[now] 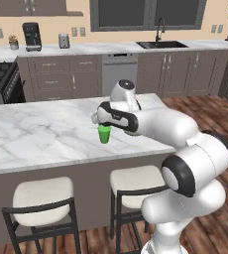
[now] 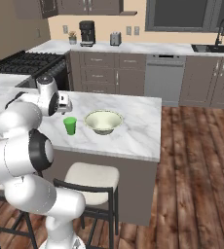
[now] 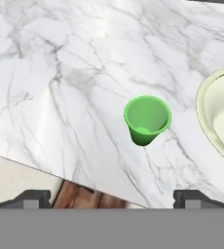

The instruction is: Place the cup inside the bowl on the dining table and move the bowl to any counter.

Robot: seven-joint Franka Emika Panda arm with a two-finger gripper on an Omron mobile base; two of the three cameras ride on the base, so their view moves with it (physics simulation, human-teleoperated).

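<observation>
**Open gripper above the cup on the desk**

The cup [image 3: 147,119] stands upright on the marble desk [image 1: 31,134], near the edge that faces the stools [image 1: 41,201]. It is empty, its mouth open to the hand view. In the right base view the cup [image 2: 70,125] stands just beside the bowl [image 2: 103,121], apart from it, with bare marble between the two. The bowl also rests upright on the desk, farther from the arm than the cup. In the hand view the bowl [image 3: 221,116] is cut off by the right edge of the picture, with its pale inside showing.

The gripper [image 3: 111,197] hangs above the cup, not touching it. Its fingers [image 3: 33,198] are spread wide apart and hold nothing; the cup sits ahead of their two tips as the hand view looks down on it. In the left base view the hand [image 1: 102,119] sits right over the cup [image 1: 104,134] and hides the bowl behind the arm. In the right base view the hand [image 2: 65,103] is above the cup and slightly toward the arm's side of it.

Beyond the desk, against the beige wall, runs a counter [image 2: 148,48] with a sink [image 1: 161,44], a coffee machine [image 2: 87,33] and a toaster [image 2: 115,38] on it. A stove [image 2: 31,62] stands at the counter's left end.
</observation>
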